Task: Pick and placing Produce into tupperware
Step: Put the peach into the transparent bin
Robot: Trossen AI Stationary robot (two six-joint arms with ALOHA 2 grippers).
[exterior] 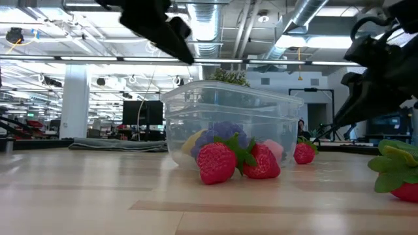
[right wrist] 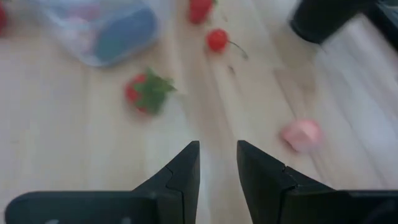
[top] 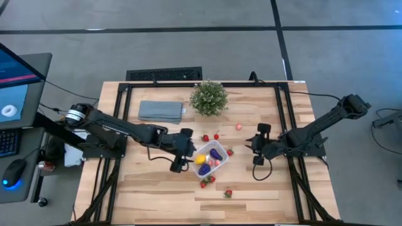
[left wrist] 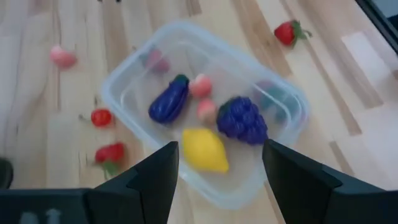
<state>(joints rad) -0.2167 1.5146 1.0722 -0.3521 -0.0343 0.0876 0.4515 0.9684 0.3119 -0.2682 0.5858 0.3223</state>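
Our left gripper (left wrist: 217, 165) hangs just above the near edge of the tupperware (top: 221, 162) with its fingers spread and nothing between them, so we read it as released and empty. Our right gripper (top: 258, 150) waits beside the box on the other side, fingers drawn nearly together and holding nothing. The tupperware sits near the middle of the table (top: 157, 194), and we count a fair load already inside it: a yellow piece (left wrist: 204, 150), a purple eggplant (left wrist: 168, 102), a purple grape bunch (left wrist: 242, 117) and a couple of small pink pieces (left wrist: 201, 85). So we judge the job roughly half done. Left on the wood are two strawberries (top: 206, 181) lying right against the box's front side, another strawberry (top: 228, 193) a little farther toward the front edge, a strawberry (top: 205, 138) and a cherry (top: 217, 135) behind the box, one more red piece (top: 230, 152) at its right corner, and a pink piece (top: 239, 127) farther back toward the potted plant (top: 208, 96). We think those loose pieces are what remains.
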